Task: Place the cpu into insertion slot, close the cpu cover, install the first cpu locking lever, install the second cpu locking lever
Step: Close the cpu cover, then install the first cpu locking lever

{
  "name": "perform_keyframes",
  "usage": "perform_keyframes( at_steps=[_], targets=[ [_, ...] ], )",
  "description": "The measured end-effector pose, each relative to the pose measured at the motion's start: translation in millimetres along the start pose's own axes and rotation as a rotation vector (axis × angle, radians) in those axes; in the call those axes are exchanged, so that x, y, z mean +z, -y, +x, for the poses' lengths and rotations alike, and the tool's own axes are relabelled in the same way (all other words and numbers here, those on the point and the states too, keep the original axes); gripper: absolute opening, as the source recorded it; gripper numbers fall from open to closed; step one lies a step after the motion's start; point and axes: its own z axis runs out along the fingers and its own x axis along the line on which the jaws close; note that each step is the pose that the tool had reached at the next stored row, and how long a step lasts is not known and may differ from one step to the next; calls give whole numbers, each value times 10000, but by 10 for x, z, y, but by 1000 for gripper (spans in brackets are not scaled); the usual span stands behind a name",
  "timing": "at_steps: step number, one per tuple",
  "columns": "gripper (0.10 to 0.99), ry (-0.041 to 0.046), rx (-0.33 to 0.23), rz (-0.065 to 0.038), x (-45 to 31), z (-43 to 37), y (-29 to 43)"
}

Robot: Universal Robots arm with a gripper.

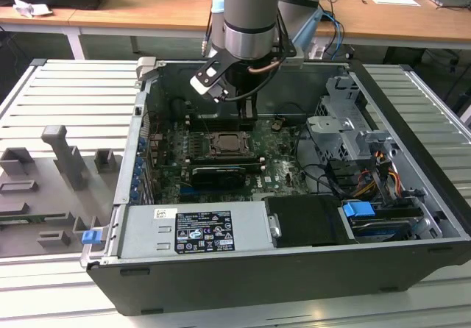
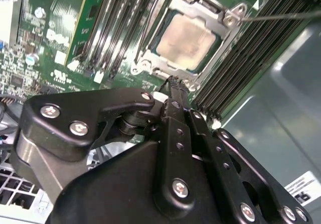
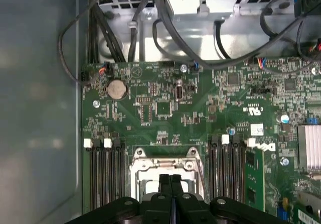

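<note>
The cpu (image 2: 186,37) lies flat in the insertion slot (image 3: 136,164), its pale metal top showing through the window of the cpu cover (image 2: 150,62), which lies down over it. A thin metal lever rod (image 2: 281,16) sticks out from one socket corner across the memory slots. My gripper (image 2: 174,81) hangs just above the socket's edge, its two black fingers pressed together with nothing between them. In the exterior view the gripper (image 1: 248,115) hovers over the board just behind the cpu (image 1: 224,145).
Long black memory slots (image 3: 106,179) flank the socket on both sides. A black graphics card (image 1: 217,172) lies in front of it, then the power supply (image 1: 195,229). Drive cage (image 1: 346,122) and cables (image 1: 383,177) fill the exterior view's right. Case walls enclose everything.
</note>
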Motion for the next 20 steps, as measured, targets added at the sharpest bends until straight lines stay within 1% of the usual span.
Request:
perform_keyframes(
  at_steps=[7, 9, 12, 13, 14, 17, 20],
  targets=[
    [106, 0, -1, 0, -5, -3, 90],
    [106, 0, -1, 0, -8, -3, 137],
    [106, 0, -1, 0, -11, -5, 181],
    [106, 0, 0, 0, -12, -5, 210],
    [106, 1, 0, 0, -13, -6, 223],
    [106, 1, -1, 1, -39, -5, 224],
    [106, 1, -1, 1, -104, -1, 220]
  ],
)
